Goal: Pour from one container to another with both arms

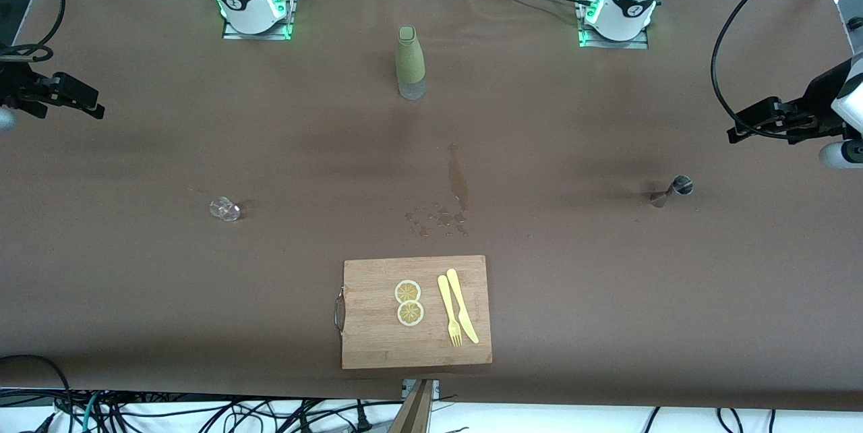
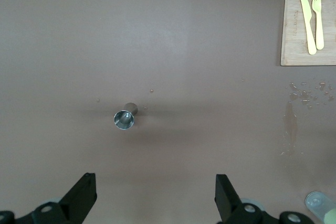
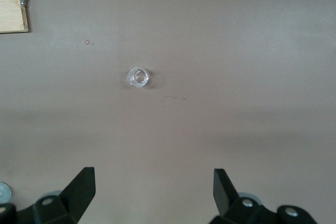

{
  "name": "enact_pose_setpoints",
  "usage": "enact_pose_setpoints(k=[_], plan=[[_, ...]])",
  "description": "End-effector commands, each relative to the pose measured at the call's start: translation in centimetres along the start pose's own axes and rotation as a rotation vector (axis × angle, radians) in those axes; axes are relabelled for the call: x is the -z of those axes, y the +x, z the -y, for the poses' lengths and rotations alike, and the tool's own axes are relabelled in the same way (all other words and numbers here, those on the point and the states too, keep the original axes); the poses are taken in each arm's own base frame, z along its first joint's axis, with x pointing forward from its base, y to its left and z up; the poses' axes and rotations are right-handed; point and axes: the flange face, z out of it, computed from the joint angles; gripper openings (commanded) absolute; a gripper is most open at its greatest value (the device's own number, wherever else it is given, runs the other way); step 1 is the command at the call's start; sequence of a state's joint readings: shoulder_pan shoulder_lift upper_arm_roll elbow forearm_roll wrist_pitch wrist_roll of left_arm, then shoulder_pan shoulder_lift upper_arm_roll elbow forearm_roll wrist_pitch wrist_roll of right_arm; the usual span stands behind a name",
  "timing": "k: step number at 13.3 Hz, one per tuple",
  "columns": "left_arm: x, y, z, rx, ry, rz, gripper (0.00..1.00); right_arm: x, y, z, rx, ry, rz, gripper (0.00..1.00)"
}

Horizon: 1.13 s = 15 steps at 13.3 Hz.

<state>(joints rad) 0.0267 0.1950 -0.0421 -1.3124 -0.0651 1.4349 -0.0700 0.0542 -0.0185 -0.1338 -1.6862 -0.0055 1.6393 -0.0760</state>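
Left gripper [image 2: 152, 198], fingers spread, hangs high over the metal jigger [image 1: 679, 186]; right gripper [image 3: 152, 195], likewise spread, over the small glass [image 1: 225, 208]. Both vessels are small and light, so an off-centre grasp likely tips them, adding to the spill [image 1: 457, 180].

Olive bottle [image 1: 410, 62], yellow cutlery [image 1: 457, 305], brown table [image 1: 607, 284].

Shiny metal jigger [image 1: 676, 189], clear glass cup [image 1: 226, 208], wooden board [image 1: 416, 311], matt table [image 1: 607, 284].
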Motion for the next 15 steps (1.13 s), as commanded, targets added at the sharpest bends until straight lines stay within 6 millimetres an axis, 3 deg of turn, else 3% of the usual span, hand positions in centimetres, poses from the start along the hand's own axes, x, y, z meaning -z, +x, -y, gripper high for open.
enact_pose_setpoints(k=[1,5,9,15], plan=[[0.4,0.3,0.1,0.002,0.021,-0.013,1.00,0.4,0.2,0.2,-0.001,0.000,0.007,1.00],[0.4,0.2,0.0,0.003,0.021,-0.014,1.00,0.4,0.2,0.2,-0.004,0.000,0.007,1.00],[0.3,0.3,0.2,0.003,0.021,-0.013,1.00,0.0,0.5,1.5,0.017,-0.003,0.013,1.00],[0.5,0.3,0.4,0.004,0.027,-0.016,1.00,-2.6,1.6,0.7,0.046,-0.001,0.060,1.00]])
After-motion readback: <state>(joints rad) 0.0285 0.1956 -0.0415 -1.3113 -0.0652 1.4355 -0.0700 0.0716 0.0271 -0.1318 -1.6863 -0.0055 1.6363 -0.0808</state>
